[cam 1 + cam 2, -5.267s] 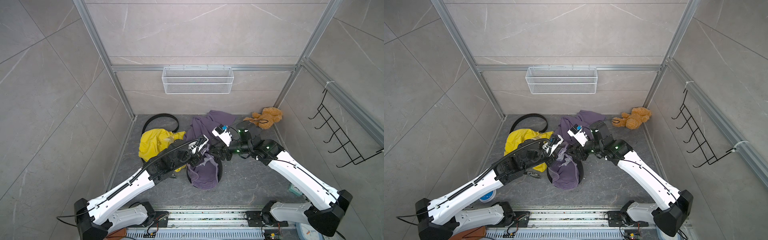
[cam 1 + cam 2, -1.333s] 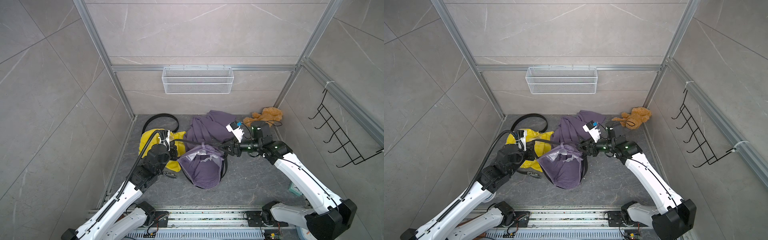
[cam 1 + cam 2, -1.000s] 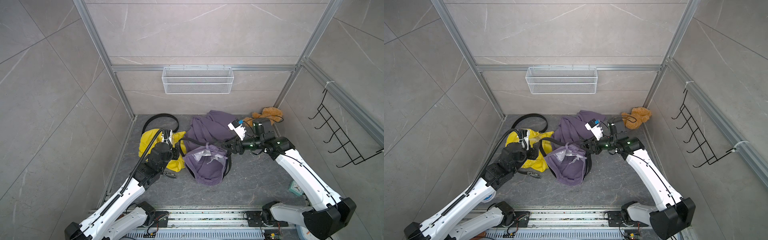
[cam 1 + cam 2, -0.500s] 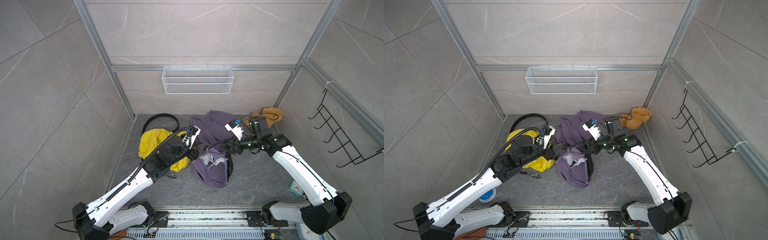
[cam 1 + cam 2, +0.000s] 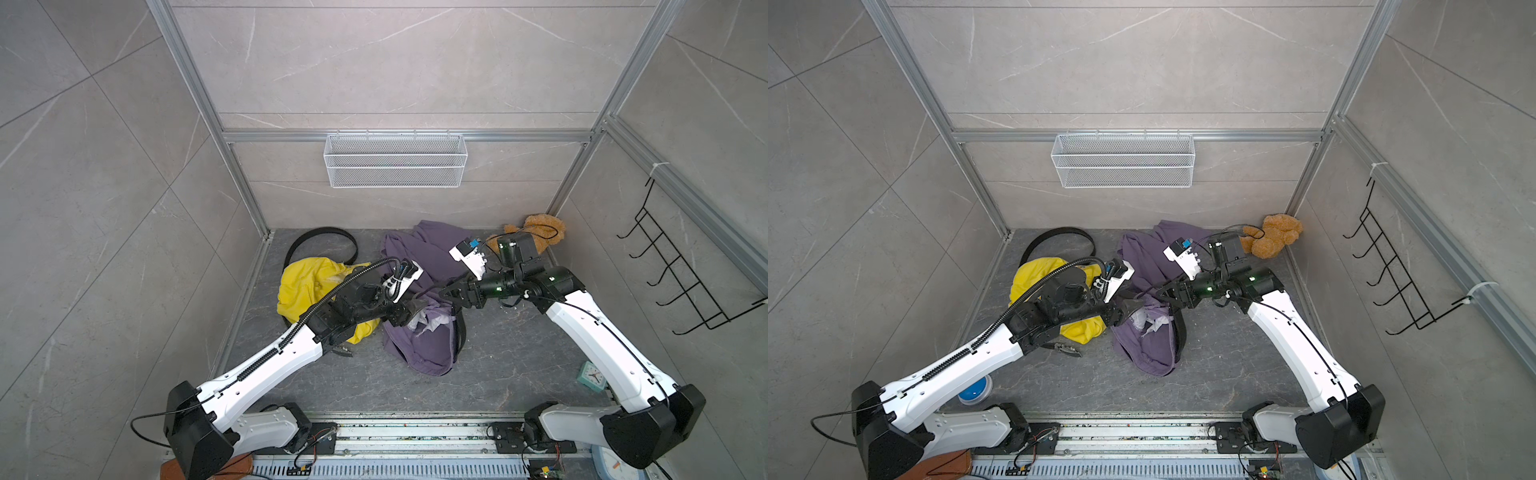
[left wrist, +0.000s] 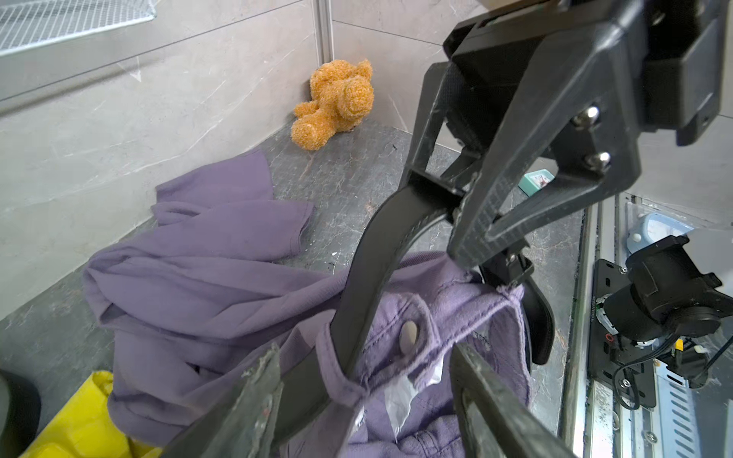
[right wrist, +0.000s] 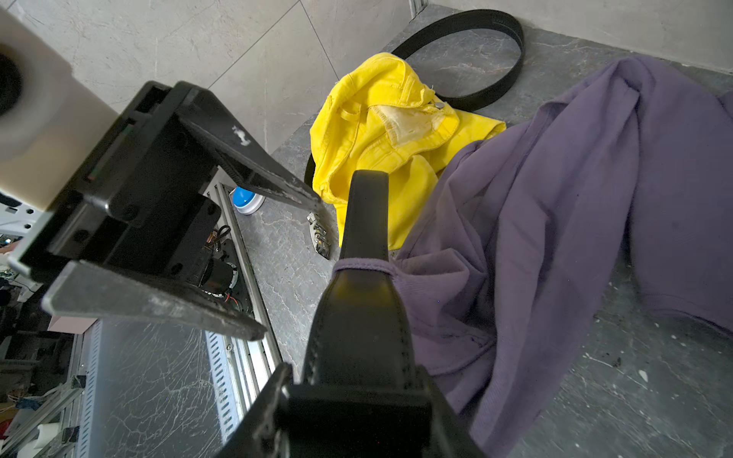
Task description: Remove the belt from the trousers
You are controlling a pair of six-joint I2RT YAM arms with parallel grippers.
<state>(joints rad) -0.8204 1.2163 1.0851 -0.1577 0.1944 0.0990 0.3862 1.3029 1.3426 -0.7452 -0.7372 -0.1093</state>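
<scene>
Ana: What is the biggest thing here?
Tom: The flat grey stone counter (image 5: 519,365). All the things lie on it. A white wire basket (image 5: 395,166) hangs up on the back wall.
Ana: And the clothes?
Tom: In the middle is a crumpled pair of purple cloth trousers (image 5: 428,345). Just beside them lies a bunched-up pair of yellow trousers (image 5: 307,286).
Ana: Where is the belt?
Tom: The black leather belt (image 6: 373,269) is in the purple trousers. It goes through a purple loop at the waist, next to the round button. One end is lifted up off the cloth.
Ana: What lifts it?
Tom: The right gripper (image 6: 436,202). Its two black jaws are pinching the end of that belt.
Ana: And the other one?
Tom: The left gripper (image 6: 365,353) is down by the waist, facing it. Its jaws are spread wide, one on each side of the belt, and they squeeze nothing.
Ana: Anything else?
Tom: A second black belt (image 5: 328,230) lies in a loop at the back, behind the yellow trousers. A fuzzy orange teddy bear (image 5: 1275,241) sits in the far corner. A shiny little metal buckle (image 7: 319,236) lies near the yellow trousers. A tiny green clock (image 5: 590,376) lies well apart from the clothes.
</scene>
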